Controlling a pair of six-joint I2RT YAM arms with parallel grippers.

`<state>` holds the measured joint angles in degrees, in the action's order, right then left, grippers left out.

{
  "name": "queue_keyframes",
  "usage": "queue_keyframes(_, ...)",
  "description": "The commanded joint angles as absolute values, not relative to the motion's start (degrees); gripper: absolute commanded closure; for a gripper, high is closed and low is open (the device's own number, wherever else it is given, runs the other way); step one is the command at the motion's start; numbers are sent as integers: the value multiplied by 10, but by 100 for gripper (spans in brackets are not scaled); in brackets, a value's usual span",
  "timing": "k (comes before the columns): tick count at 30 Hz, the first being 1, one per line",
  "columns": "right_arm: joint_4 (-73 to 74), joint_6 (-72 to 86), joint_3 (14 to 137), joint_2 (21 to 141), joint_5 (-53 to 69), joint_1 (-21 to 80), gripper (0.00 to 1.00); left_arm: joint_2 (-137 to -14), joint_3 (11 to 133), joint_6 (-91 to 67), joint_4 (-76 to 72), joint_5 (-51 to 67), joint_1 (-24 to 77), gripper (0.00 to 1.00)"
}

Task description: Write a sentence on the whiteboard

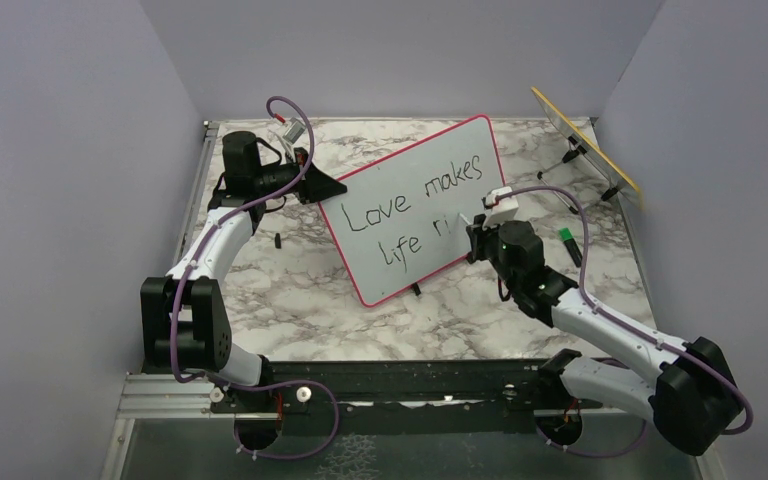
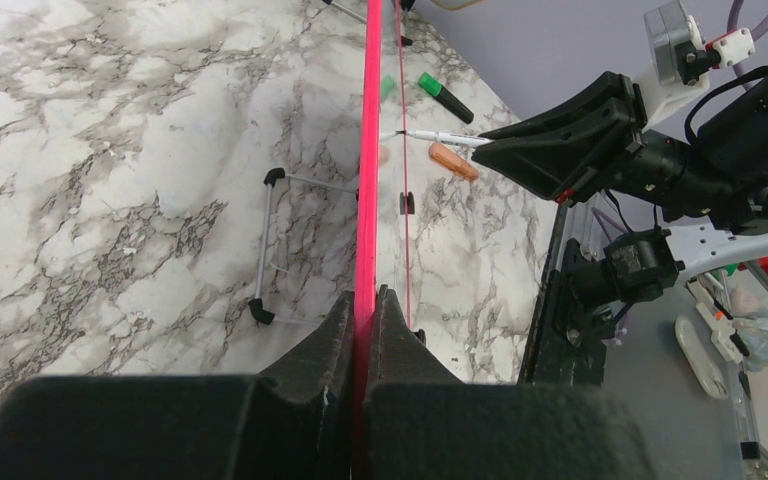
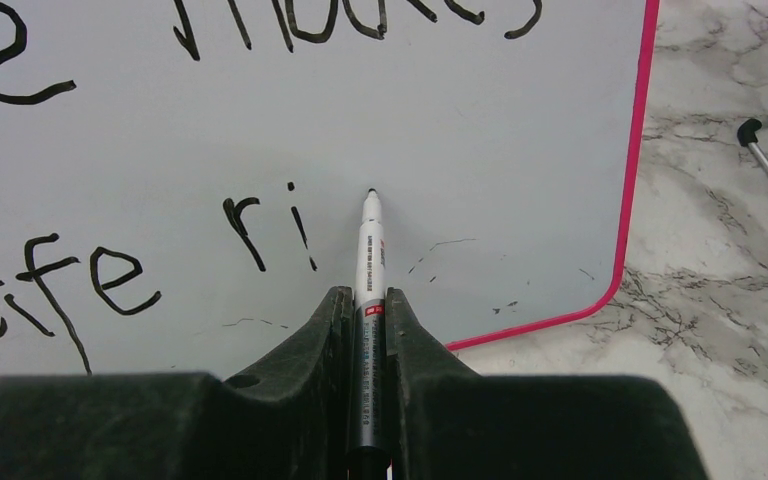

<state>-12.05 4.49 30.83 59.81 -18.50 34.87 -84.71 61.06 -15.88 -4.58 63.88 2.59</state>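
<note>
Whiteboard [image 1: 410, 228] is standing tilted mid-bench [image 1: 290, 290], left tool [image 2: 365, 295] pinching its pink frame. Right tool [image 3: 368, 300] is clamping the marker [image 3: 370, 250], tip just past "ri". Sentence [image 1: 375, 213] is reading "Love makes life ri". Risk: marker pressing hard, board pivoting in that thin pinch, strokes skewing.

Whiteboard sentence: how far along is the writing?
Done: the sentence reads "Love makes life ri" on the whiteboard. In hand: the right gripper holds the marker, tip just right of the "i"; the left gripper clamps the board's pink edge. Left: the last word looks unfinished.
</note>
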Motion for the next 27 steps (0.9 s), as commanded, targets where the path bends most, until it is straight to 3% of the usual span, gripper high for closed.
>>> queue_keyframes(1, -154, 44, 308, 608, -164, 345, 99, -870, 598, -120, -1, 597, 27, 100)
queue_keyframes(27, -58, 52, 306, 584, -93, 345, 99, -871, 597, -120, -1, 595, 27, 100)
